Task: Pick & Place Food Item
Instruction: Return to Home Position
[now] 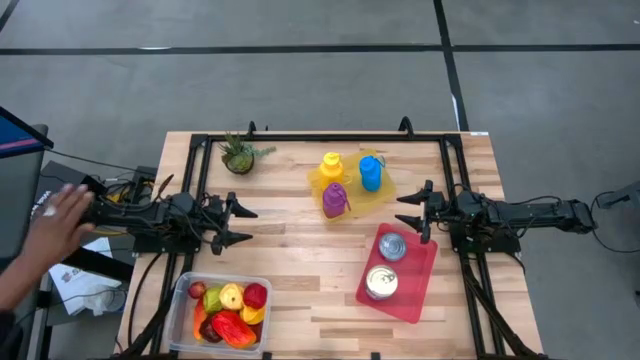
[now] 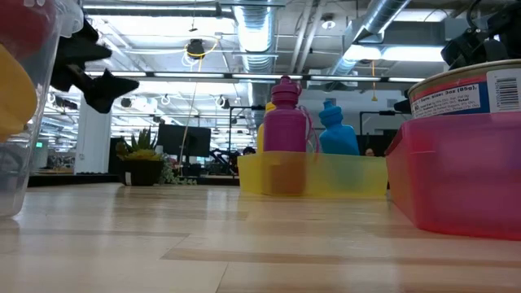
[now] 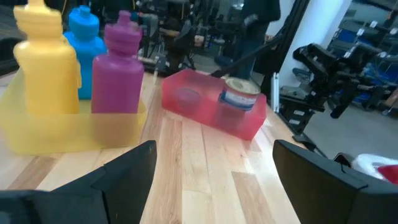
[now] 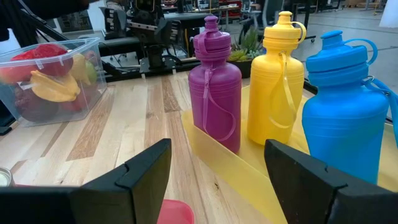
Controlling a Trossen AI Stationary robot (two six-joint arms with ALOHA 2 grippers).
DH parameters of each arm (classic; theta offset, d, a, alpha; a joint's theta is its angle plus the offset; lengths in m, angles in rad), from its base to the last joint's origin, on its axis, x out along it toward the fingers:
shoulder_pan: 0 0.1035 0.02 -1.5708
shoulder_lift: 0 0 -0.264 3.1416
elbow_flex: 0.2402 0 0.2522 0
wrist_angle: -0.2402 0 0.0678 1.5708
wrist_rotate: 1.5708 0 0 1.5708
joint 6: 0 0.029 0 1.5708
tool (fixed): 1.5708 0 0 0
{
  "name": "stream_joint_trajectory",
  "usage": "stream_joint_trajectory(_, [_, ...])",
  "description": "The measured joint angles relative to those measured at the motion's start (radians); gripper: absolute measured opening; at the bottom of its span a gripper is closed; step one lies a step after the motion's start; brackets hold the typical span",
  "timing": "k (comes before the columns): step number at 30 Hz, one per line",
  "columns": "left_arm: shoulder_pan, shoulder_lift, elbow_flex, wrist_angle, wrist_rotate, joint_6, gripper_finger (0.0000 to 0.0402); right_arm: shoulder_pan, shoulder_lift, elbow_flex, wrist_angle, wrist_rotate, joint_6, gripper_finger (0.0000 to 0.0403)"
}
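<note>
Tumblers (image 3: 118,81) in yellow bin (image 3: 68,132); can (image 3: 240,97) in red bin (image 3: 202,115).

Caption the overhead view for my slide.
Left tool and right tool open at opposite sides; three tumblers in yellow bin, two cans in red bin.

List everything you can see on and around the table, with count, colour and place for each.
Yellow bin: 1; centre of table.
Tumblers: 3; purple, yellow, blue; in it.
Red bin: 1; right side.
Cans: 2; silver-topped; in it.
Clear tub: 1; front left.
Toy fruit: several; mixed; in it.
Potted plant: 1; green; back left.
Person's hand: 1; off-table, left.
Left gripper: dark; open, empty.
Right gripper: dark; open, empty.
</note>
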Motion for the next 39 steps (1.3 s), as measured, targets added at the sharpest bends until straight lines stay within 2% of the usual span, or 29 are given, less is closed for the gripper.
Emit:
stream_joint_trajectory(8, [0.000,-0.196,0.000,0.013,-0.001,0.000,0.0315,0.000,0.000,0.000,0.000,0.000,0.000,0.0249])
stream_joint_trajectory(12, [-0.001,-0.181,0.001,0.115,-0.005,0.000,0.0315,0.000,0.000,0.000,0.000,0.000,0.000,0.0249])
stream_joint_trajectory(21, [0.000,-0.196,0.000,0.180,-0.006,0.000,0.0315,0.000,0.000,0.000,0.000,0.000,0.000,0.0249])
stream_joint_trajectory(39, [0.002,-0.108,0.000,0.183,-0.006,0.000,0.0315,0.000,0.000,0.000,0.000,0.000,0.000,0.0249])
